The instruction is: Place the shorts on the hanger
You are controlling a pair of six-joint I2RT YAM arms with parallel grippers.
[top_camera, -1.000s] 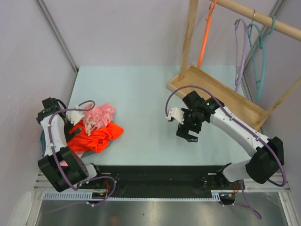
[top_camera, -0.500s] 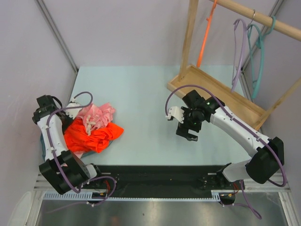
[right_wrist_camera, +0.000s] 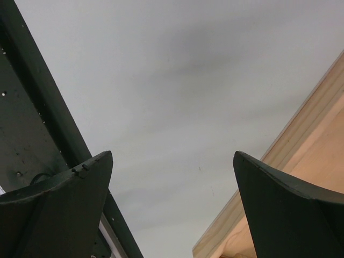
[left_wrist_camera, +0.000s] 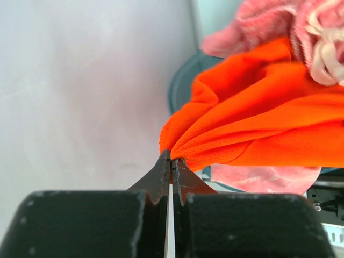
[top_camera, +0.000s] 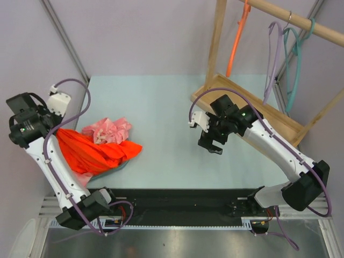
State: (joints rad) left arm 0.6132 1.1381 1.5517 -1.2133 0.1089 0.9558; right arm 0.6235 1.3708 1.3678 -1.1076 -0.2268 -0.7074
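Whereas a second ago the left gripper (top_camera: 55,130) sat low against the clothes heap at the left of the top view, it has now swung up and out toward the far left edge of the frame. It has drawn the bright orange-red fabric shorts (top_camera: 94,153) into a stretched fan. In the left wrist view its fingers are pressed together on a gathered corner of the cloth, and the rest spreads away to the right of that picture. The far end of the shorts still lies on the pale blue table (top_camera: 161,102), touching the fluffy pale pink garment (top_camera: 110,130).

The right gripper (top_camera: 210,146) has barely shifted. It hangs right of centre with its jaws spread wide and nothing between them.

The thin orange plastic hanger (top_camera: 235,40) dangles from the wooden rack (top_camera: 301,19) at the upper right, well apart from the shorts.

The grasp looks secure and the lift is under way, but the whole carry to the hanger remains. The pink garment may be dragged along.
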